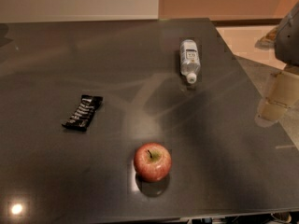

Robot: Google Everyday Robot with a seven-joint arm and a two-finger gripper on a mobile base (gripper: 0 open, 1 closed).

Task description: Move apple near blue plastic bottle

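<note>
A round red apple (153,161) with yellowish patches and a dark stem stands upright on the dark grey table (93,69), near the front edge. A small clear bluish plastic bottle (189,59) with a white cap and a white-and-blue label lies on its side at the back right, cap pointing toward the front. My gripper (274,99) hangs at the right edge of the view, over the table's right side. It is well right of the apple and to the right and front of the bottle, and touches neither.
A black snack bar wrapper (83,112) lies on the left of the table. The table's right edge runs diagonally past the bottle, with pale floor (247,41) beyond it. A wall (79,1) stands behind the table.
</note>
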